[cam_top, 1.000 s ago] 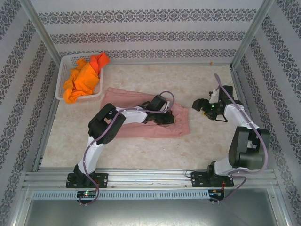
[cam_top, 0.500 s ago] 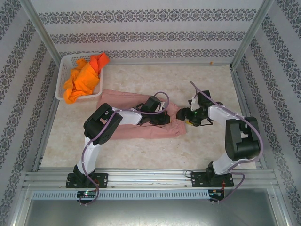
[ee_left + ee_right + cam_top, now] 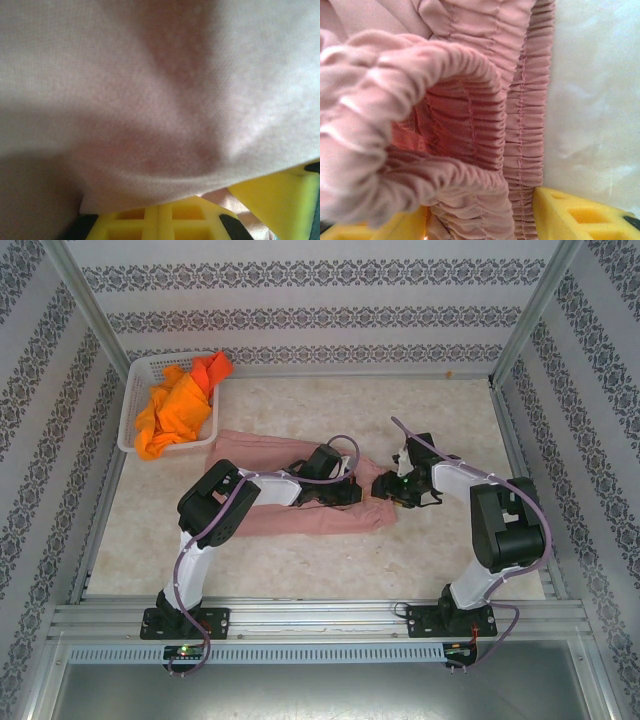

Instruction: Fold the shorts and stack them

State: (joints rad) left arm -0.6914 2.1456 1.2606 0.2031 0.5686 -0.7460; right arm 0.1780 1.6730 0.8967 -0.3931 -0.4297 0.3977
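The dusty pink shorts (image 3: 300, 522) lie spread across the middle of the table. My left gripper (image 3: 348, 492) rests low on their right part, shut on a fold of the pink cloth (image 3: 160, 100), which drapes over its yellow fingers (image 3: 170, 220). My right gripper (image 3: 386, 486) is at the shorts' right edge. Its jaws stand apart, and the gathered elastic waistband (image 3: 470, 125) fills the gap between its yellow fingers (image 3: 580, 215). Bright orange shorts (image 3: 175, 410) are heaped in the white basket (image 3: 133, 390) at the back left.
Patterned walls and metal posts enclose the table on three sides. Bare marbled tabletop (image 3: 460, 410) stretches behind and to the right of the pink shorts. A metal rail (image 3: 320, 615) with both arm bases runs along the near edge.
My right gripper has swung left from open table to the shorts' right edge, and its jaws have narrowed round the waistband. The left gripper stayed shut, and the shorts' right end has bunched slightly.
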